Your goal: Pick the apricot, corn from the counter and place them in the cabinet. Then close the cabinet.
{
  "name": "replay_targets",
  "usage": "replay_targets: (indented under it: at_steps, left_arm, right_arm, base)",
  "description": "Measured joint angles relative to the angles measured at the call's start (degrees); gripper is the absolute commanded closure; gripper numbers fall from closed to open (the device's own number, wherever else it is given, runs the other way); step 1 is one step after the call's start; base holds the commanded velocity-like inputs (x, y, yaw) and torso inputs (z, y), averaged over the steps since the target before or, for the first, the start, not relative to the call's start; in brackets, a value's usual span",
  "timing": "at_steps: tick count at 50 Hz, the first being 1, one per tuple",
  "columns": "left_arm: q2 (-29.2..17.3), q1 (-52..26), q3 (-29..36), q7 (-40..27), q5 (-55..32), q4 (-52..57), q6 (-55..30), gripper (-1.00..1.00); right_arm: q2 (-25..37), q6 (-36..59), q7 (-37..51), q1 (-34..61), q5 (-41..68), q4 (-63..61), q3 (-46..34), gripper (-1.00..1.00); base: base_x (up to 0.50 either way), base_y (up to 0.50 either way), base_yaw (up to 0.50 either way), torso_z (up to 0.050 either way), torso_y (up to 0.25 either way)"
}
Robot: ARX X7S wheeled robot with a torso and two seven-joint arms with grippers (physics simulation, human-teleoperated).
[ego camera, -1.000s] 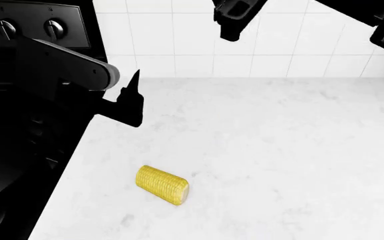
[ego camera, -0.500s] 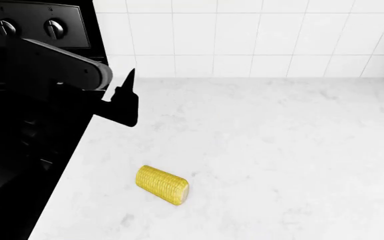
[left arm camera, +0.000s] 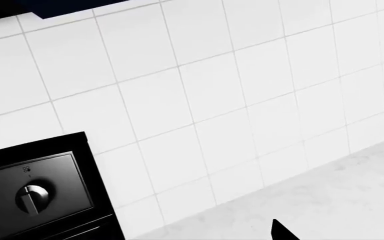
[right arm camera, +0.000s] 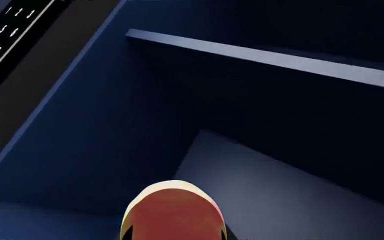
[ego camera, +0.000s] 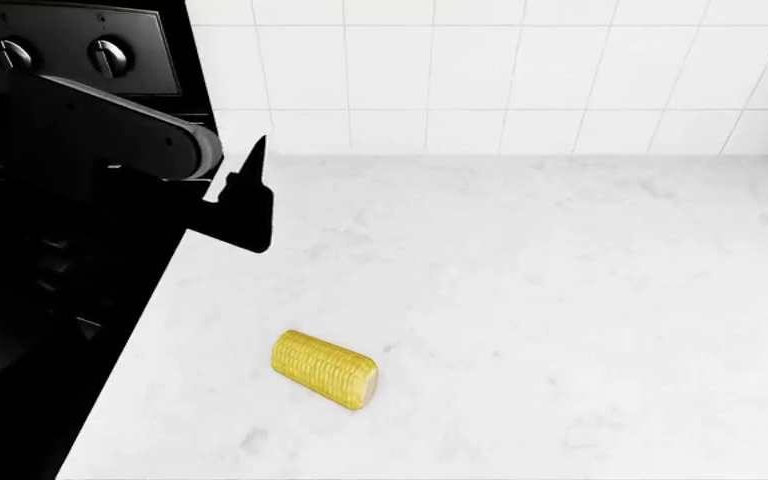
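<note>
The corn [ego camera: 327, 369], a short yellow cob piece, lies on the white counter [ego camera: 558, 300] near its front left. My left gripper [ego camera: 248, 195] hangs above the counter's left edge by the stove, well behind the corn, open and empty; only one fingertip [left arm camera: 282, 233] shows in the left wrist view. My right gripper [right arm camera: 173, 235] is out of the head view. It is shut on the apricot [right arm camera: 172, 212], which shows blush red with a cream rim. It holds the fruit in front of the open dark blue cabinet [right arm camera: 259, 165], below a shelf [right arm camera: 265, 57].
A black stove [ego camera: 64, 50] with round knobs borders the counter on the left; one knob [left arm camera: 33, 196] shows in the left wrist view. A white tiled wall [ego camera: 491, 70] stands behind the counter. A dark appliance panel [right arm camera: 5, 30] is beside the cabinet.
My right arm, at the top of the head view a second ago, has risen out of it. My left gripper has drifted slightly left. The corn has not moved.
</note>
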Motion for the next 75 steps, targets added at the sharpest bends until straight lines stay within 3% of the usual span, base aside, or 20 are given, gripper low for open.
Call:
replay_targets:
  at_steps: [4,9,20,40,41,58,75]
  left_arm:
    - [-0.13,0.02,-0.07,-0.06,-0.18,0.01,0.05,-1.0]
    - [-0.27,-0.01,-0.33,-0.12,-0.51,0.04,0.07,-1.0]
    - [-0.49,-0.25,-0.45,-0.39,-1.07,0.0,0.0,-1.0]
    - [-1.46,0.67,0.46,-0.6,-0.85,-0.5,1.38,-1.0]
    - [-1.47,0.73,0.51,-0.62,-0.82,-0.55,1.47,-1.0]
    - [-1.55,1.26,0.77,-1.16,-1.17,-0.71,2.01,-1.0]
    - [-2.0,1.97,1.08,-1.38,-1.29,-0.93,2.96,-1.0]
  right_arm:
    - [-2.29,-1.99,-2.1,2.81,-5.47,7.92,2.22,1.0]
    - [-5.38,-2.3,-5.16,4.93,-17.21,15.06,10.5,1.0]
    - [-9.17,2.26,-5.71,7.31,-36.19,23.44,24.05,1.0]
    - [-10.57,12.9,-4.26,9.43,-40.12,28.12,31.17,1.0]
    - [-10.58,13.16,-4.16,9.43,-40.09,28.26,31.33,-1.0]
    - [-10.85,13.93,-5.28,9.43,-42.49,29.72,32.49,-1.0]
    - [-11.0,5.05,-15.18,8.92,-50.35,30.93,30.61,-1.0]
  base:
    - [0.0,0.0,0.0,0.0,0.0]
    - [0.0,0.0,0.0,0.002,0.0]
    - [0.0,0.0,0.0,0.001,0.002]
    - [0.0,0.0,0.0,0.0,0.0]
    - [0.0,0.0,0.0,0.0,0.0]
    - [0.0,0.0,0.0,0.0,-0.004]
    - [0.0,0.0,0.0,0.0,0.0]
